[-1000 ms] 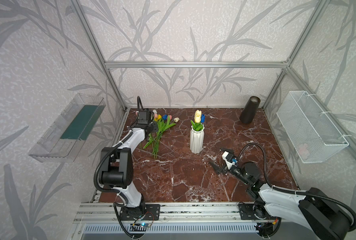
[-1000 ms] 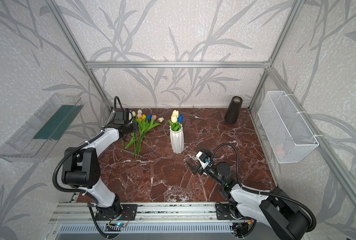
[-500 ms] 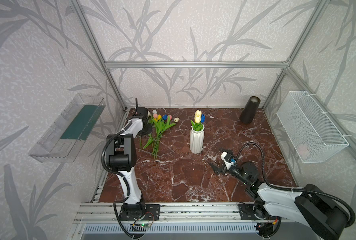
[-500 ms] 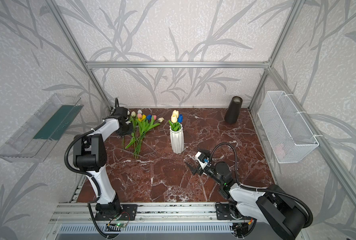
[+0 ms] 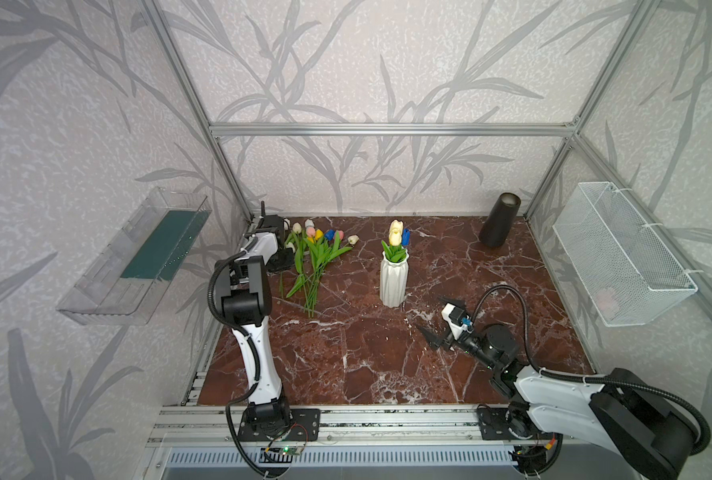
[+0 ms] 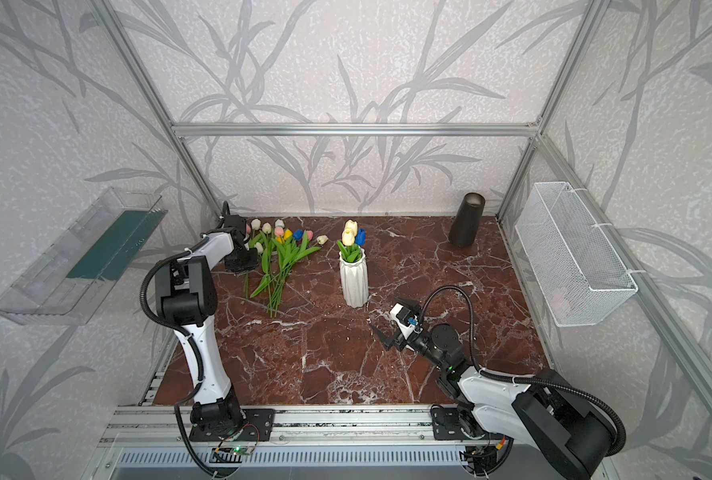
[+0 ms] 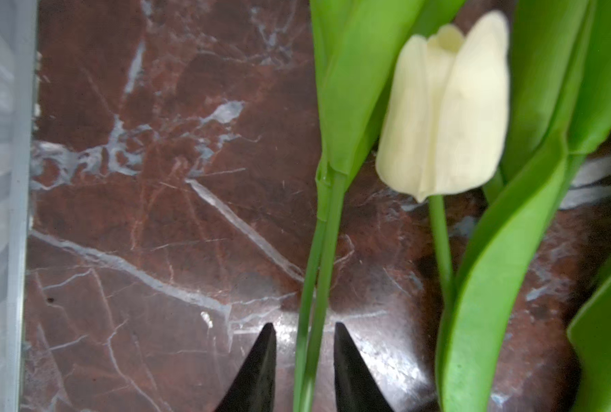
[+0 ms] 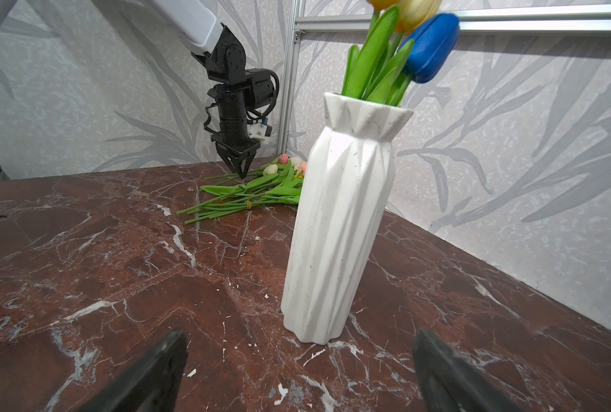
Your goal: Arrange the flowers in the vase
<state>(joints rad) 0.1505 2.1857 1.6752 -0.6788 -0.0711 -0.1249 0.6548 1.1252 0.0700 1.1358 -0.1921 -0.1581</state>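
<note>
- Far left wall: clear plastic shelf (image 5: 138, 257) with a green liner inside
- Upper left of the marble tabletop (image 5: 366, 357): left gripper (image 5: 282, 268) points down at the left edge of the loose flowers (image 5: 316, 253). The bundle lies flat, heads toward the back wall, stem ends fanned toward the front
- Left wrist view: the black jaws are narrowly parted and straddle a thin green stem (image 7: 318, 271). A sliver of gap shows beside it, so it is not clamped yet. A white tulip (image 7: 446, 114) lies just beside, among broad leaves
- Centre, in both top views: white ribbed vase (image 5: 393, 278) stands upright, well apart from the bundle. It already holds tulips (image 5: 396, 239) with pale yellow and blue heads
- Lower right of centre: right gripper (image 5: 433, 316) is held well above bare marble, jaws spread wide with nothing between them, facing the vase from near
- Upper right corner of the tabletop: black cylinder (image 5: 499, 224), upright
- Right wall: white wire basket (image 5: 620, 257)
</note>
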